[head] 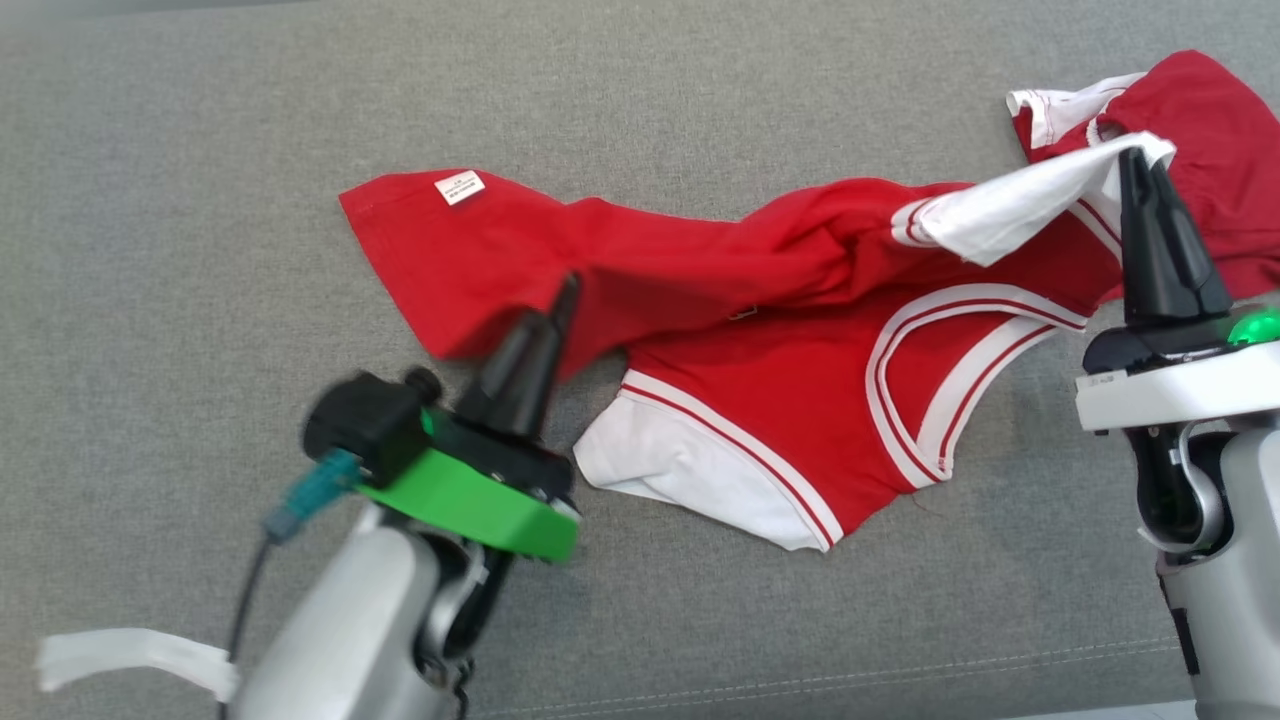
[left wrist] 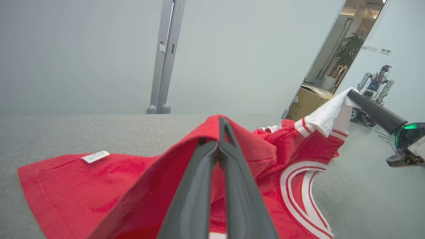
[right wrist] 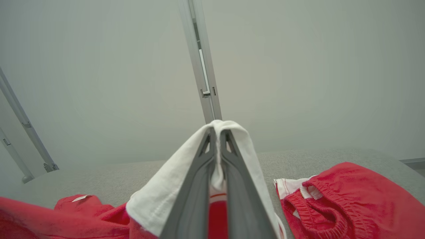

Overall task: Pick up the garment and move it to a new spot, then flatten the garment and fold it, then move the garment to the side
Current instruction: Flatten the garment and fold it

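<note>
Currently: red garment [head: 760, 290], crumpled on the grey cushion [head: 200, 150], long axis running side to side between the two arms. Held at one end by the left gripper [head: 568, 290], pressed together on a red fold, and at the other by the right gripper [head: 1135, 160], pinching the white sleeve [head: 1010, 205]. Judged: the lift needs both ends to rise together along that line.

The head view looks steeply down from close above the surface [head: 200, 150]. Both wrist views sit low over it, facing the far wall [right wrist: 298, 66]. All three share the red garment [head: 700, 270]; the left wrist view catches the right hand [left wrist: 351, 94].
</note>
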